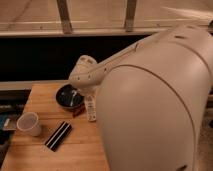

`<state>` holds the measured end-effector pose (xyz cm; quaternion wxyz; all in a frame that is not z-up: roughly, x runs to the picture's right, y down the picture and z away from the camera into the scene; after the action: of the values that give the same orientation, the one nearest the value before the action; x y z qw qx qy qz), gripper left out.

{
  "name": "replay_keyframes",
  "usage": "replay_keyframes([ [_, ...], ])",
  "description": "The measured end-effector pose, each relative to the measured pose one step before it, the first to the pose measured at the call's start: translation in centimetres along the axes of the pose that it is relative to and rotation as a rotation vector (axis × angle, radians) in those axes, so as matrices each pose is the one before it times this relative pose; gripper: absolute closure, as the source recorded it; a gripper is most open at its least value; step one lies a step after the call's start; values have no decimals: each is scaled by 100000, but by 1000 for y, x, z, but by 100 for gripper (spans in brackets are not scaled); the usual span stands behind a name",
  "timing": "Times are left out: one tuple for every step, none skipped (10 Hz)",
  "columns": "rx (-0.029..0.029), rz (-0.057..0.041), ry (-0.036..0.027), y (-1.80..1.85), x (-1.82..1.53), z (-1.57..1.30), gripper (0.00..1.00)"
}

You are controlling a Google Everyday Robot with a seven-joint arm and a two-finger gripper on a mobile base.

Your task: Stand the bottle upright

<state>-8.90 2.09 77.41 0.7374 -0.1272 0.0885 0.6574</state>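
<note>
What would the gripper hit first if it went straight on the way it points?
Probably the bottle. The gripper points down at the wooden table, just above the bottle, beside the dark bowl. Depth is unclear, so it might meet the bowl's rim instead.

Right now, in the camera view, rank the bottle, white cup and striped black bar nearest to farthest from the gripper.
The gripper hangs by the dark bowl.
1. bottle, just beside it.
2. striped black bar, front centre.
3. white cup, left.

looks like a robot lab: gripper [86, 100] above wooden table [40, 97] by railing [64, 17]
</note>
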Motion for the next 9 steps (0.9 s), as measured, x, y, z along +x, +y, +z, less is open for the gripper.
replay_keyframes([
  [-50,234,-41,92,-152,-6,100],
  [20,-341,-68,124,-216,12,100],
  [32,-478,-143,181,-312,-12,100],
  [38,-509,-91,206,-289,21,100],
  [-140,-473,-94,262,-232,25,100],
  [-184,-43,32,48,-210,128,100],
  [-849,289,63,14,-109,227,100],
  [-871,337,40,32,-83,221,99],
  [-726,95,-51,154,-85,127,94],
])
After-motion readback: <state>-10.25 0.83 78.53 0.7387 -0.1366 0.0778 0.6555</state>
